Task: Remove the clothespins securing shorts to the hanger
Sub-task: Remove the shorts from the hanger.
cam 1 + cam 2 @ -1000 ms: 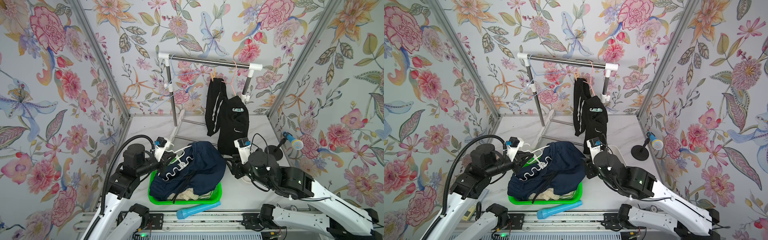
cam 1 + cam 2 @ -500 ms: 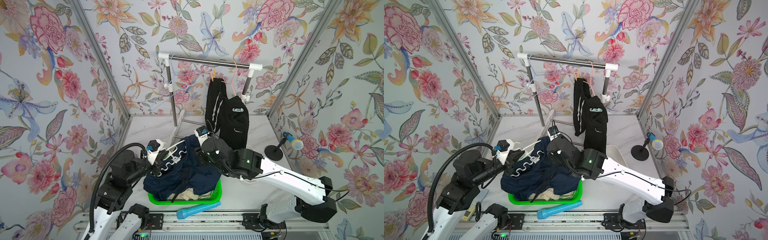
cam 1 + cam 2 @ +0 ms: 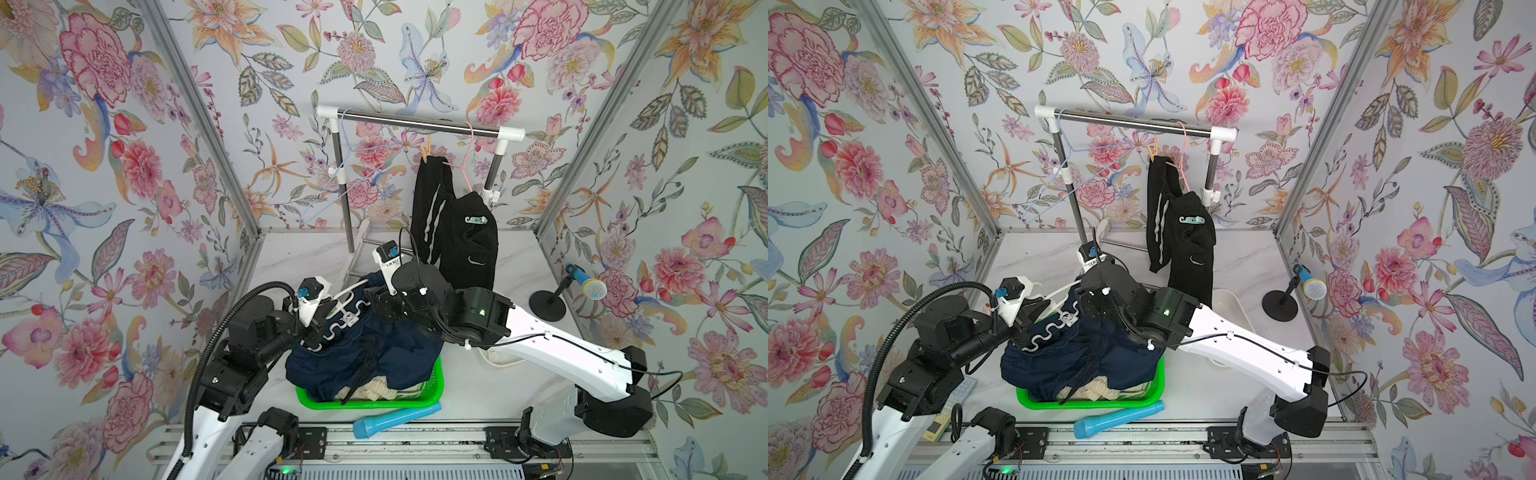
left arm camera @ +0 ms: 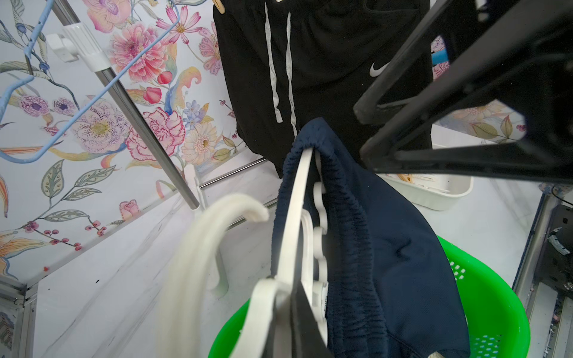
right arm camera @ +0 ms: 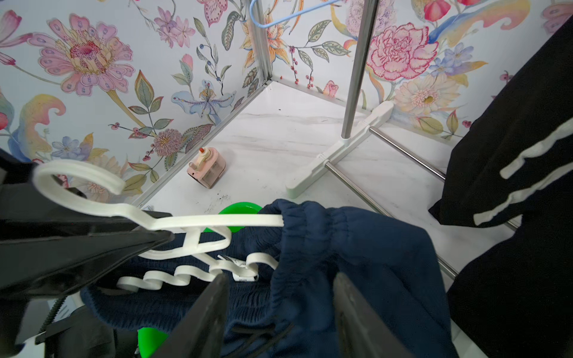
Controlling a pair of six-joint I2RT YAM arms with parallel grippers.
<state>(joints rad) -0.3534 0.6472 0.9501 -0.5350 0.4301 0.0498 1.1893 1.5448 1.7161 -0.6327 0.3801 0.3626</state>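
My left gripper [image 4: 288, 305] is shut on the neck of a white hanger [image 3: 349, 309] that carries the navy shorts [image 3: 374, 357] over the green basket [image 3: 432, 390]. My right gripper [image 5: 280, 288] stands open just above the navy waistband [image 5: 310, 229], with nothing between its fingers. Cream shorts [image 3: 374, 390] lie in the basket beneath. In both top views, black shorts [image 3: 461, 232] hang from a pink hanger [image 3: 467, 166] on the rack. A tan clothespin [image 3: 424, 150] pins their top and a pale teal clip [image 3: 477, 219] sits on their front.
The rack [image 3: 415, 124] stands at the back with a bare blue wire hanger [image 3: 345, 174]. A blue tube [image 3: 395, 419] lies at the front edge. A microphone stand [image 3: 544, 305] is at the right. A white tray [image 4: 434, 192] holds tan pegs. A small pink object [image 5: 207, 167] sits by the left wall.
My right arm has swung from the table's right side over to the navy shorts, and its jaws have widened. My left arm has shifted the hanger slightly left.
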